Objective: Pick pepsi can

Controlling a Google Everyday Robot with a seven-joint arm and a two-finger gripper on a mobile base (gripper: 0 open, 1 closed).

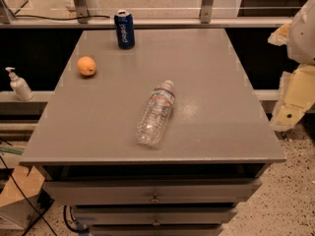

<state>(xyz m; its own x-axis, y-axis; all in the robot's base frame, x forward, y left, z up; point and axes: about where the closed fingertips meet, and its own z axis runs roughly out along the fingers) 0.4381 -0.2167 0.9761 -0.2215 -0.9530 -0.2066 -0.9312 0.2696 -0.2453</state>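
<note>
Grey table (206, 82) bears pepsi can (124, 29); gripper (291, 104) beside its right edge.

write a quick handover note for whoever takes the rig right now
Gripper: at the right edge of the view, beside the table and off its top, far from the can.
Pepsi can: upright at the far left of the table, not yet picked.
Also there: an orange nearer than the can, by the left edge; a water bottle on its side mid-table.
Done: nothing so far.
Left: reach across to the can, grasp it, lift it.
</note>
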